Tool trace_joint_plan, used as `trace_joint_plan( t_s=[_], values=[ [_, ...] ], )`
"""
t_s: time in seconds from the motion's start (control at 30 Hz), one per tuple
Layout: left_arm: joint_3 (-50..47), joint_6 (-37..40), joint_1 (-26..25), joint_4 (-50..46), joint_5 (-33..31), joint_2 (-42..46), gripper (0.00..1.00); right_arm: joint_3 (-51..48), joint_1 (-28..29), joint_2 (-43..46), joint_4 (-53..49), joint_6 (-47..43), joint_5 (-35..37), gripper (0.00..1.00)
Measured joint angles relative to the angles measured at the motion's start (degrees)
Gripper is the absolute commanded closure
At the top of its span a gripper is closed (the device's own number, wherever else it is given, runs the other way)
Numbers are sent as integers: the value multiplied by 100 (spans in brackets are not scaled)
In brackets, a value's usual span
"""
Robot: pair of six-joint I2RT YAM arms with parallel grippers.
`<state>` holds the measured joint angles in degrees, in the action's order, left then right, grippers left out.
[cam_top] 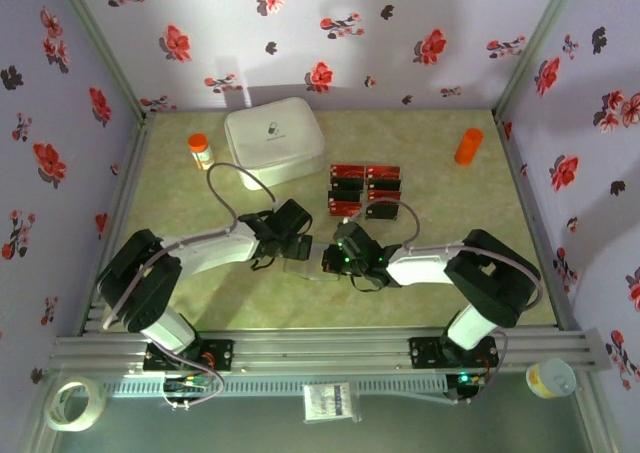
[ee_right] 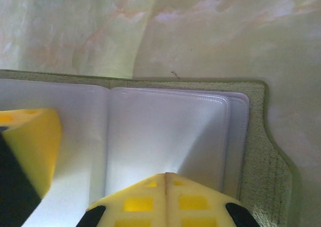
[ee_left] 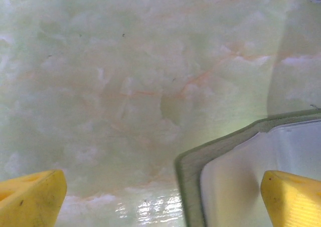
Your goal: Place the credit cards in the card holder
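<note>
card holder (cam_top: 312, 265) lies spread open on the table (cam_top: 200, 198) right between my two claws, olive cover down and pale pocket leaves (ee_right: 165, 132) facing up.

my left claw (ee_left: 163, 199) is spread wide with nothing between its yellow fingers (ee_left: 30, 197). one fingertip is over bare marbled table and the other is over the inner leaf at the holder's (ee_left: 186, 172) far left corner. whether that tip touches the leaf, i cannot tell.

my right claw (ee_right: 105, 157) has its jaws nearly shut, most likely on the holder. both tips are low over the pocket leaves, with the fold of the leaves just to their left. the olive rim of the holder (ee_right: 256, 152) runs round the far and right edges of the leaves.

from above, the left claw (cam_top: 298, 245) and right claw (cam_top: 340, 253) meet nose to nose over the holder at mid-table.

just beyond the right claw the credit cards (cam_top: 365, 190) stand in a tight block of two columns, red and black, outside the holder. farther back stands a white box (cam_top: 275, 138) with rounded corners, a small orange bottle (cam_top: 200, 151) to its left. an orange cylinder (cam_top: 468, 145) stands well apart near the right wall. a roll of tape (cam_top: 75, 403) lies off the table's near left corner.
</note>
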<state>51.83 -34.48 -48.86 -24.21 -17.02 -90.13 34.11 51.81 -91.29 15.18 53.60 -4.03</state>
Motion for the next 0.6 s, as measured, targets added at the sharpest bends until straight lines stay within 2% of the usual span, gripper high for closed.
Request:
trace_joint_plan(
  t_s=[0.3,0.6],
  values=[
    [-638,-157,17,140,-105,85,0,-133,28,44,192,109,2,100],
    [-734,-155,55,328,-149,85,0,-219,48,120,258,245,44,100]
  ],
)
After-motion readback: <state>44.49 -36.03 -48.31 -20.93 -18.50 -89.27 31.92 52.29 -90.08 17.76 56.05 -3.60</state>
